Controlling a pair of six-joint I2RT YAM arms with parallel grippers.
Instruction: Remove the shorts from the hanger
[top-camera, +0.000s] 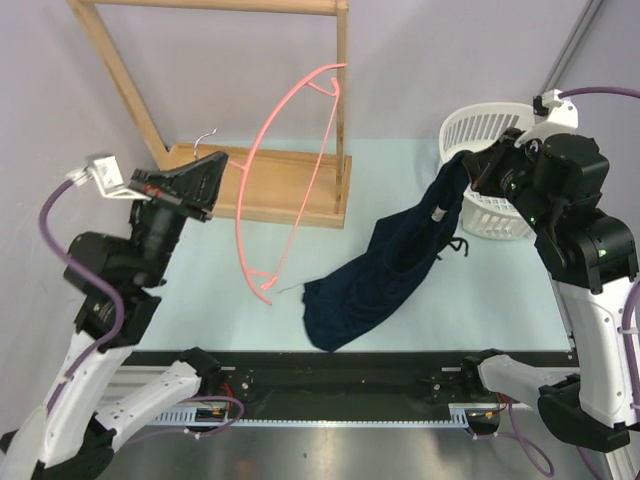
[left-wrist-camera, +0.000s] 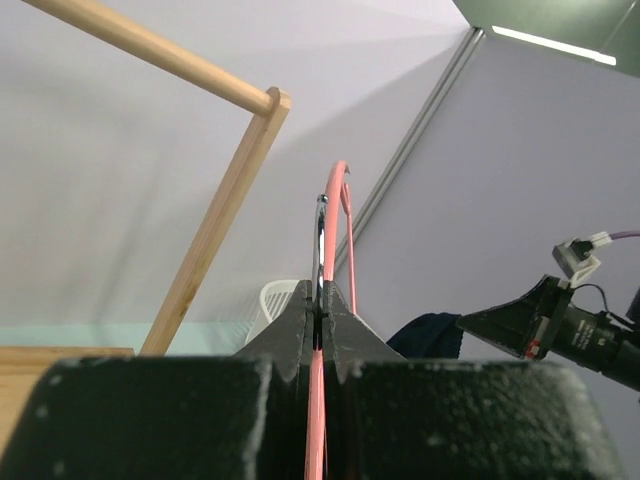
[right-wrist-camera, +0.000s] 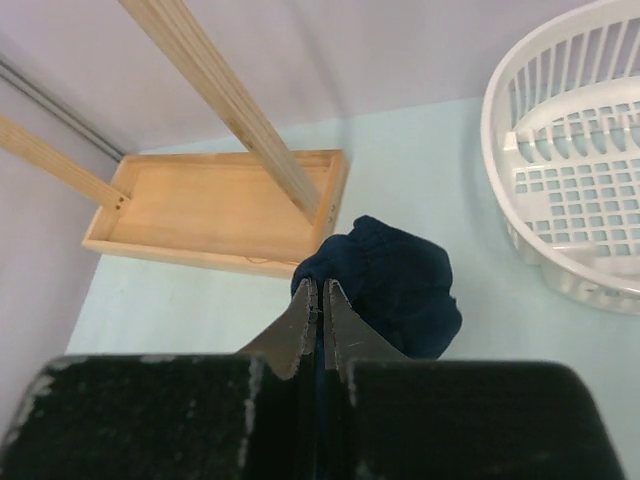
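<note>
Pale green table (top-camera: 200, 310) from above: right of the rack (top-camera: 300, 195), your shorts (top-camera: 390, 265) hang from the right gripper (top-camera: 470, 165), their long axis slanting down-left toward the low end of the hanger (top-camera: 262, 292). Left wrist: the left gripper (left-wrist-camera: 320, 290) is pinched tight on the hanger. Right wrist: the jaws are clamped on navy cloth, with the rack beyond.

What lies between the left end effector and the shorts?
In the top view: the pink hanger it grips, the wooden rack post and base, then bare table.
</note>
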